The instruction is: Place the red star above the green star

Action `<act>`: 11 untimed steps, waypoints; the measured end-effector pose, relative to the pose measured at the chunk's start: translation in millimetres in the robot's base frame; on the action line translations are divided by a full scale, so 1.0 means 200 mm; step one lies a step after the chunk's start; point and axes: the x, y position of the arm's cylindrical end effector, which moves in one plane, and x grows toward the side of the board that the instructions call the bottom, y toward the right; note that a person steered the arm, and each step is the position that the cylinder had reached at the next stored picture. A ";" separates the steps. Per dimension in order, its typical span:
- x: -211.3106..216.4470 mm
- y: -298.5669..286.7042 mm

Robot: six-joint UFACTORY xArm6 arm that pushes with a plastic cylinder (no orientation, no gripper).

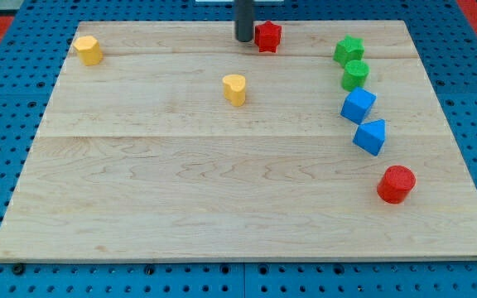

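The red star (267, 36) lies near the view's top edge of the wooden board, a little right of centre. The green star (349, 50) lies to its right, slightly lower in the view. My tip (244, 39) stands right against the red star's left side, touching or nearly touching it. The rod comes down from the view's top.
A green round block (355, 74) sits just below the green star. Below it come a blue cube (358, 105) and a blue wedge-like block (370, 136), then a red cylinder (397, 184). A yellow heart (234, 88) lies mid-board, a yellow block (88, 50) top left.
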 end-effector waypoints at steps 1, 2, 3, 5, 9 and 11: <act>-0.02 0.28; -0.02 0.31; 0.11 0.12; 0.12 0.50; -0.11 0.43; -0.11 0.54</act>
